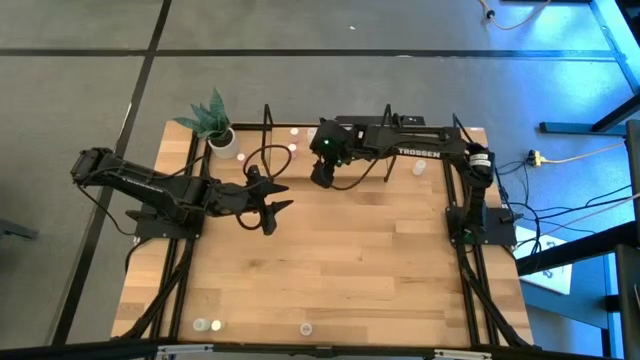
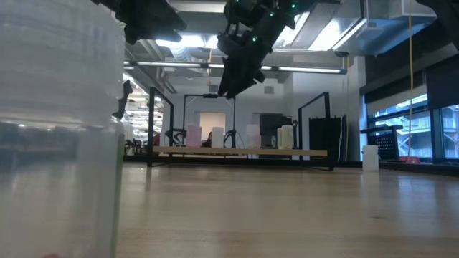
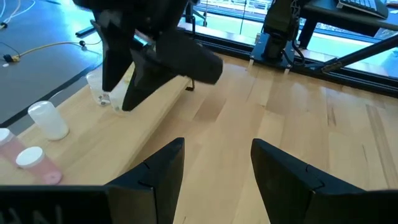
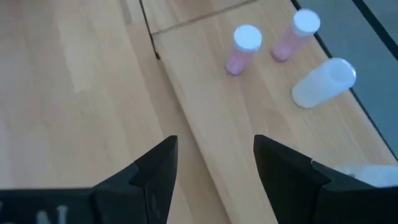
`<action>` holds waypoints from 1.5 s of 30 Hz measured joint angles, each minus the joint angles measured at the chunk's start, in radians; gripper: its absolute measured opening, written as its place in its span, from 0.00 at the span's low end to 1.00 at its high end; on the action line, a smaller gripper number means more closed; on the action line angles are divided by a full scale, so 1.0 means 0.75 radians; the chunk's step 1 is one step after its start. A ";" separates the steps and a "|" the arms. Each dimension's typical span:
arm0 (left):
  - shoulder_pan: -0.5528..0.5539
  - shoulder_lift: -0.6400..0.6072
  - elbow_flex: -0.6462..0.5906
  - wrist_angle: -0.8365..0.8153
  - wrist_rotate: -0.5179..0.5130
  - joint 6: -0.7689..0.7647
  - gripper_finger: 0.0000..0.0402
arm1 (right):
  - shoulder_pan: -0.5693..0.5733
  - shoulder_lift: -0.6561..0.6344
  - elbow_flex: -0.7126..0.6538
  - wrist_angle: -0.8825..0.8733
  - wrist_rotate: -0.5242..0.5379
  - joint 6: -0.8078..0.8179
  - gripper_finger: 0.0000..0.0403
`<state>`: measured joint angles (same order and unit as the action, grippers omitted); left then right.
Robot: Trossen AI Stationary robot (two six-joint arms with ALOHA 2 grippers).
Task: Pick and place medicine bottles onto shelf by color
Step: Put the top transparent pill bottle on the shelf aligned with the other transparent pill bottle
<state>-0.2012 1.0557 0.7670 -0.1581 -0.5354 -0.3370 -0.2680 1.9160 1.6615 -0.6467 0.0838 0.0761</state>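
Where pale wood shelf (image 4: 211,106) lies, cylindrical pink bottles (image 4: 239,50) stand upright.

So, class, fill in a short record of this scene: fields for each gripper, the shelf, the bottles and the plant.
left gripper: open, empty, over the table's middle
right gripper: open, empty, raised above the shelf's near edge
shelf: at the table's far edge, black rod frame
bottles on shelf: two pink with white caps, two whitish, seen by the right wrist
bottles off shelf: a few at the table's near edge
plant: white pot, far left corner
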 joint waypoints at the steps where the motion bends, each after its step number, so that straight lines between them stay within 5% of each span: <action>1: 0.000 0.000 0.000 -0.003 0.000 -0.001 0.45 | 0.000 0.012 0.000 0.009 0.001 0.000 0.53; 11: 0.001 0.000 0.000 -0.034 -0.001 -0.001 0.45 | 0.007 0.042 0.000 0.025 -0.008 0.027 0.47; 25: 0.001 0.000 0.000 -0.049 -0.005 -0.002 0.45 | 0.007 0.160 0.000 0.039 0.000 0.066 0.13; 30: 0.001 0.000 0.000 -0.048 -0.005 -0.002 0.45 | 0.004 0.164 0.000 0.038 0.158 0.071 0.02; 45: 0.001 0.000 0.000 -0.048 -0.004 -0.001 0.45 | -0.075 0.164 0.000 -0.006 0.224 0.105 0.02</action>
<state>-0.2005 1.0557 0.7670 -0.1944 -0.5385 -0.3378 -0.3245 2.0392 1.6615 -0.6513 0.2520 0.1550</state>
